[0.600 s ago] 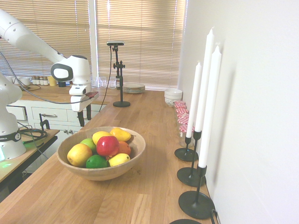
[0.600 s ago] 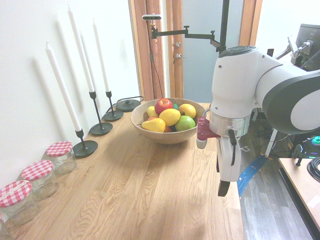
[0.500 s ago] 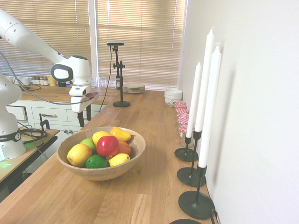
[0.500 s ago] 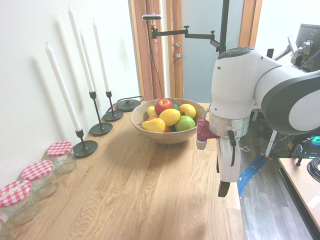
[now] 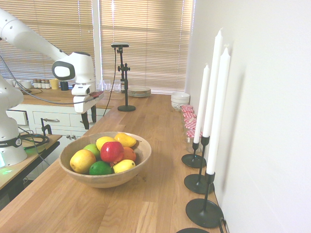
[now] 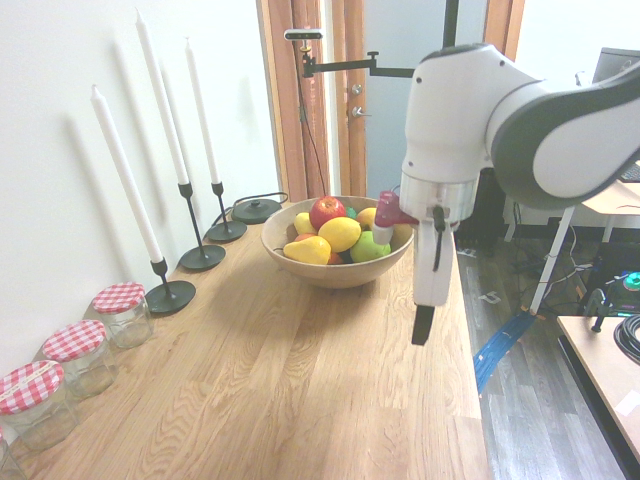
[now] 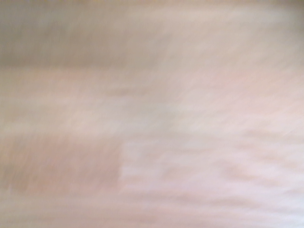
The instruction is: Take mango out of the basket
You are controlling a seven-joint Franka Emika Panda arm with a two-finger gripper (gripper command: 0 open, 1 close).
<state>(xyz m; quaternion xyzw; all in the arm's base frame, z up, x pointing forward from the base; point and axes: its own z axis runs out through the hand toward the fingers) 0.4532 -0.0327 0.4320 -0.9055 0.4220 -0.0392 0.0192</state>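
Taking places from the first exterior view, we begin with the large yellow fruit [image 5: 82, 161] at the left of the basket [image 5: 106, 181]. It is our likeliest mango, though we cannot be certain; it sits inside, close to the rim. We should settle which fruit is meant before we commit.

Just right of it and beyond the basket, our gripper [image 5: 89, 118] hangs with its fingers spread wide and nothing between them. We would do well to cross above the rim, then align over the chosen fruit before lowering. The wrist view is badly blurred, so a slow, steady approach should help our aim.

Next comes the dark green fruit [image 5: 100, 168], near and close against the yellow one, then the red apple [image 5: 112, 152] further right. We should turn the fingers to enter the gaps around our fruit, close gently about its middle, and lift straight up so its neighbours do not roll.
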